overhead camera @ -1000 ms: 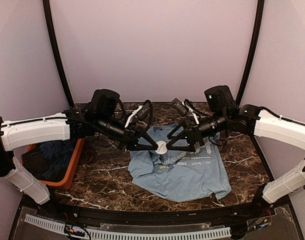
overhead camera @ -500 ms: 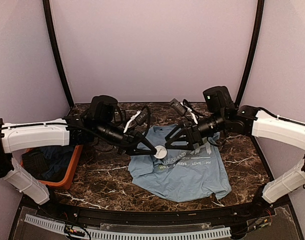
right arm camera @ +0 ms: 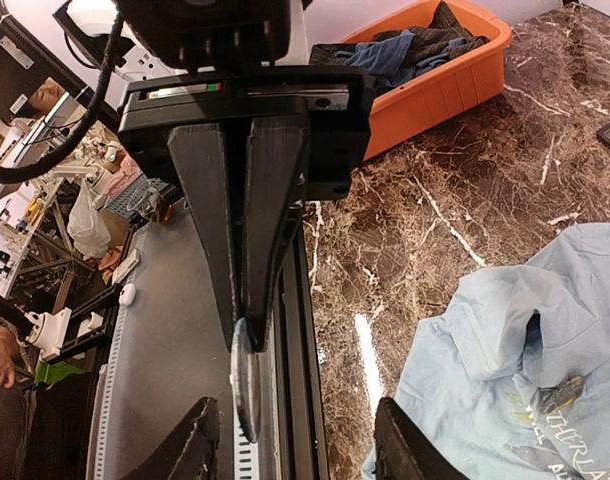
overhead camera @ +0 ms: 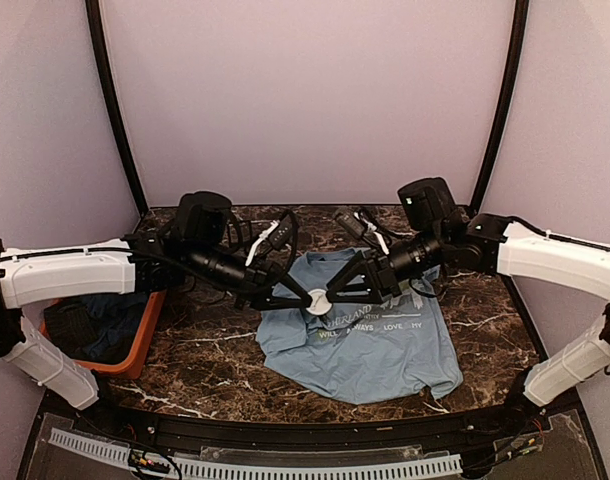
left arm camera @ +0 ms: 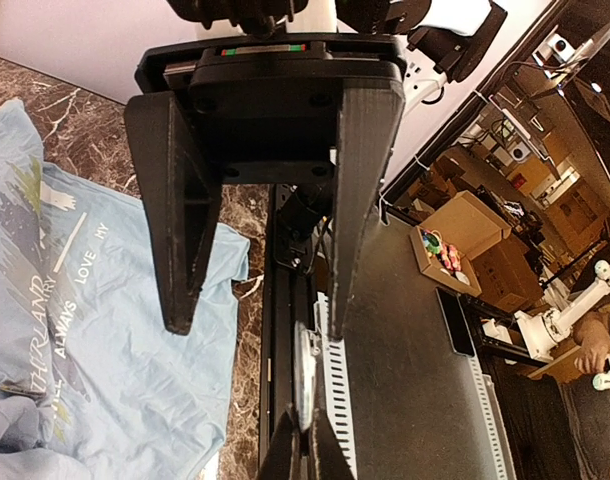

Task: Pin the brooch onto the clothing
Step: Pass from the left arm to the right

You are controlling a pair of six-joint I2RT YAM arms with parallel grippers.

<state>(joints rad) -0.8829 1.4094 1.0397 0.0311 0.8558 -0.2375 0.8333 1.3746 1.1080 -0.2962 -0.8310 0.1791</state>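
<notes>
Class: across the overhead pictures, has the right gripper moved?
Yes. The right gripper has shifted left across the T-shirt, toward the white disc that the left gripper holds.

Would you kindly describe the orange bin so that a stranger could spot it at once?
Start at the dark marble table and go to its left edge. The orange bin stands there with dark clothes inside. It is the only bright orange thing; the T-shirt mid-table is light blue.

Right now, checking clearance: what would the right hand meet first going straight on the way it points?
The pale round disc pinched in the shut left hand; it seems just ahead of the open right hand.
</notes>
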